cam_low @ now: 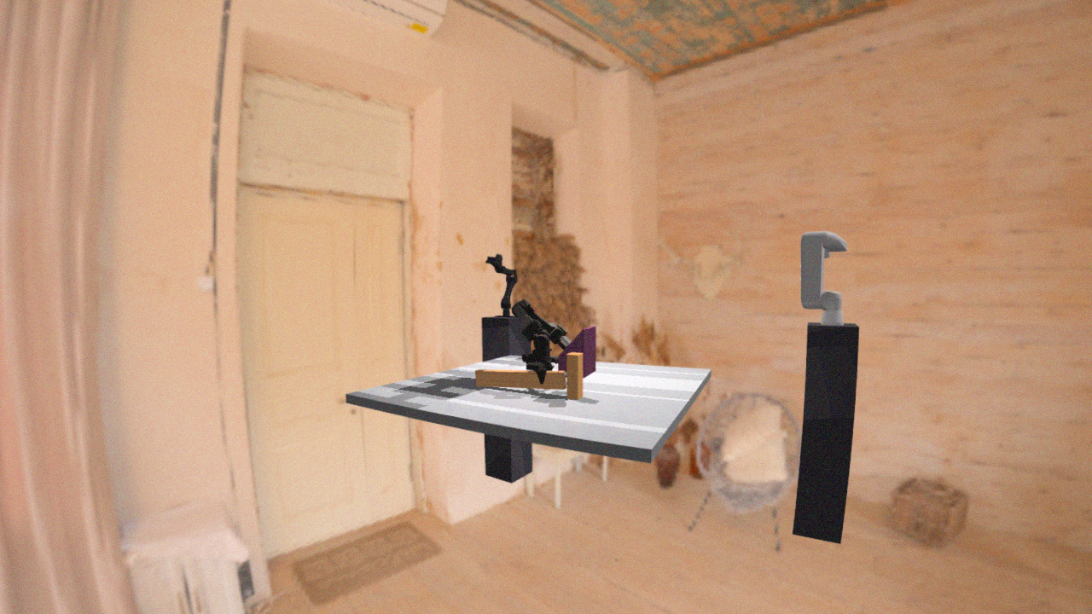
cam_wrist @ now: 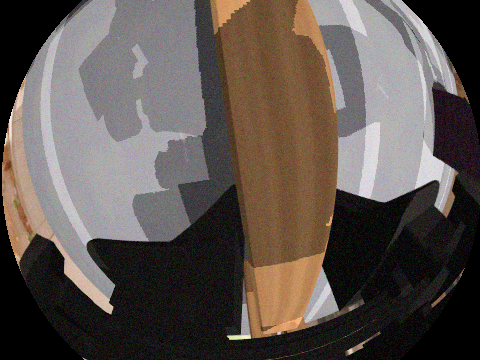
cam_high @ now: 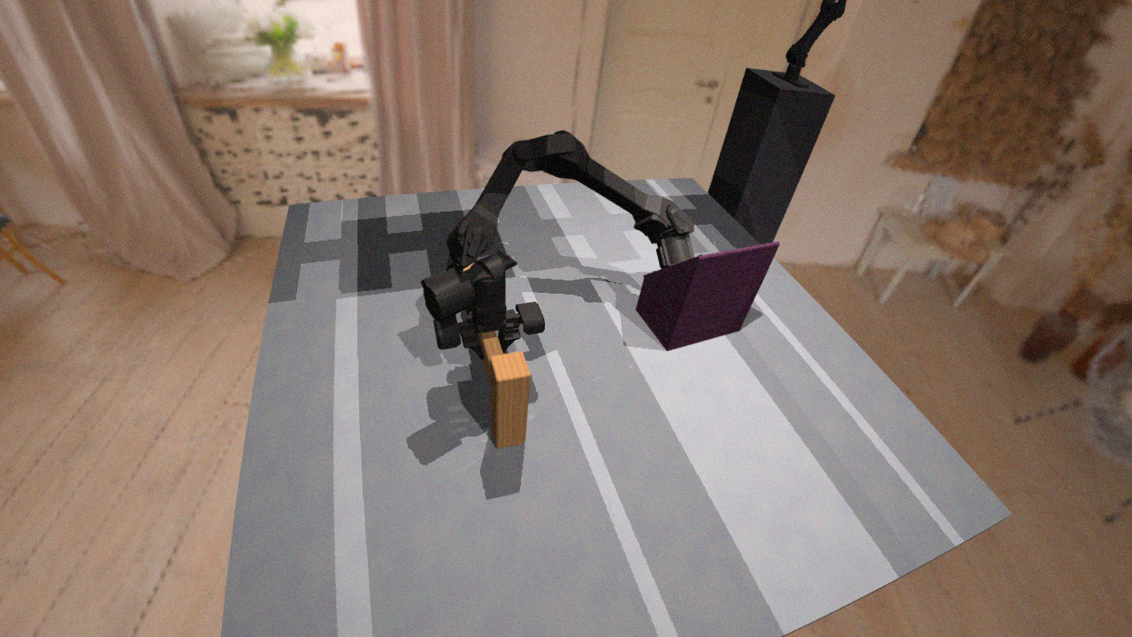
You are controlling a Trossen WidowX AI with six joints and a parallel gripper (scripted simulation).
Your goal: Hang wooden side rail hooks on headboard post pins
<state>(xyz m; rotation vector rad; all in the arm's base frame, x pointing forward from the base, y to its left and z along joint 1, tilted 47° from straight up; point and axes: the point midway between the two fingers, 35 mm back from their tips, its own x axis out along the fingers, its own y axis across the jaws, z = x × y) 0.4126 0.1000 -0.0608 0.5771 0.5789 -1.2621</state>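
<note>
The wooden side rail (cam_high: 492, 345) (cam_low: 503, 379) (cam_wrist: 282, 125) lies lengthwise behind the upright headboard post (cam_high: 511, 405) (cam_low: 575, 375). In the exterior view the rail's near end is right beside the post, at about its mid height, with at most a thin gap. My gripper (cam_high: 489, 335) (cam_low: 541, 378) (cam_wrist: 266, 187) is shut on the rail, pointing down, with one finger on each side, toward the post end. The rail looks roughly level; whether its far end touches the table is unclear. The steel hooks, the slot and its pins are hidden or too small to see.
A purple angled block (cam_high: 712, 299) (cam_low: 588, 352) (cam_wrist: 454, 130) stands on the striped grey table (cam_high: 427, 554) (cam_low: 641, 427) by the arm's base. A black pedestal (cam_high: 763, 150) (cam_low: 498, 336) with another small arm stands behind the table. Another pedestal (cam_low: 828, 427) stands apart at the right.
</note>
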